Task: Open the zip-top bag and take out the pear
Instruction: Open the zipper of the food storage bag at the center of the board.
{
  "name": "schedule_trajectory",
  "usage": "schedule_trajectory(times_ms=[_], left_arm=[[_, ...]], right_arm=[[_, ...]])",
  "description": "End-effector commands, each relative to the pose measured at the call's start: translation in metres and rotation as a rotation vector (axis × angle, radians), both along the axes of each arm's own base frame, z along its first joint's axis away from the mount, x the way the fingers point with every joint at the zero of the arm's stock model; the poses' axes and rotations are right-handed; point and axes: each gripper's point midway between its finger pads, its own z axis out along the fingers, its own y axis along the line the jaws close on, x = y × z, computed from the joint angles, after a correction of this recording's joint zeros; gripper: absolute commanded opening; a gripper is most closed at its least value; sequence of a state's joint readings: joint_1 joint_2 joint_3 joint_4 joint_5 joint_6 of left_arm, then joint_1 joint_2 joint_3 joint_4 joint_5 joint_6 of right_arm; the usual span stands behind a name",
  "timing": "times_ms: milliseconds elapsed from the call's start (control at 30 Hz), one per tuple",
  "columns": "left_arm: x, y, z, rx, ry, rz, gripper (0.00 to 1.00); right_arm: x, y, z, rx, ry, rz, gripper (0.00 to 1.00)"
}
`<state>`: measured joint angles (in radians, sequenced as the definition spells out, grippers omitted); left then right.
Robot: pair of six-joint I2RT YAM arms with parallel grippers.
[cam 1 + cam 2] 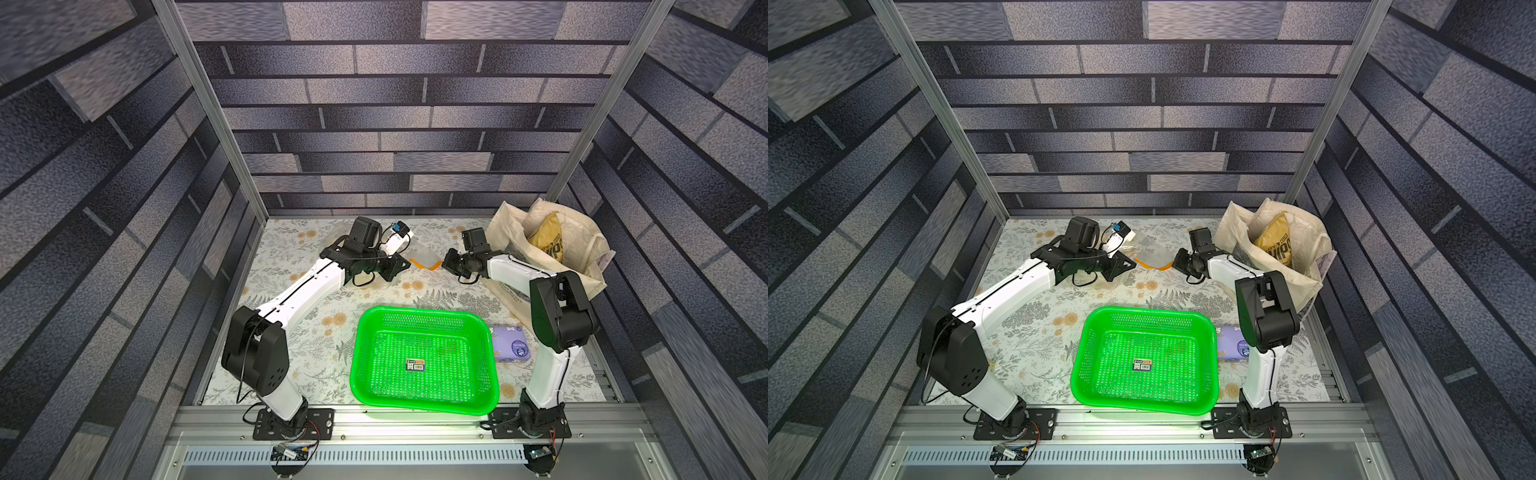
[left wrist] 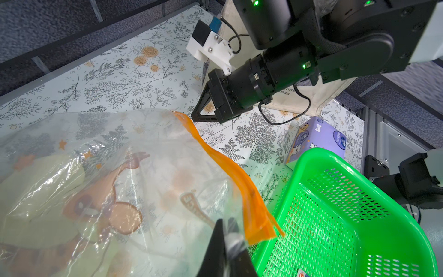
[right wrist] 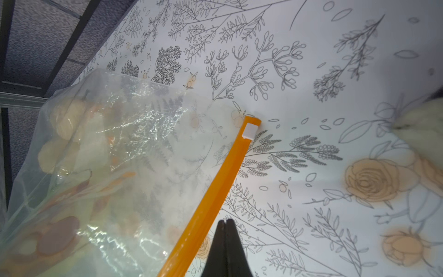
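Your left gripper (image 2: pixel 229 237) pinches the zip-top bag (image 2: pixel 107 156); the right gripper (image 3: pixel 225 223), three o'clock of it, is closed empty, so pulling may open nothing.

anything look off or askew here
On the large crinkly clear zip-top bag, the orange zip strip sags and twists instead of lying straight. The left pincer pinches plastic near its end; the right pincer is shut beside it, apparently on nothing.

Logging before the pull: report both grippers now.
Left gripper: closed, pinching the clear bag beside its orange strip.
Right gripper: closed, empty, beside the strip.
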<state>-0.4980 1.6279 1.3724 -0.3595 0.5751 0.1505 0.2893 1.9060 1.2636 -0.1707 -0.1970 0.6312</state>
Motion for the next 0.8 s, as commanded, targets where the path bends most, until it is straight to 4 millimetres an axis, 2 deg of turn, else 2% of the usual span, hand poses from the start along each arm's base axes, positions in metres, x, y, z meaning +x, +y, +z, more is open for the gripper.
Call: schedule_trajectory(times_ms=[0, 267, 567, 767], left_arm=[[-0.006, 0.000, 0.010, -0.007, -0.021, -0.021, 0.08], [-0.006, -0.002, 0.012, -0.008, -0.019, -0.023, 0.08], [-0.008, -0.002, 0.012, -0.007, -0.009, -0.033, 0.08], [-0.010, -0.003, 0.012, -0.004, -0.003, -0.039, 0.08]], right_arm=[[-0.010, -0.017, 0.004, -0.060, 0.013, -0.049, 0.00], [0.003, 0.007, -0.004, 0.044, 0.021, 0.010, 0.00], [0.015, 0.015, -0.001, 0.089, 0.004, 0.013, 0.00], [0.019, 0.012, 0.008, 0.065, -0.021, 0.006, 0.00]])
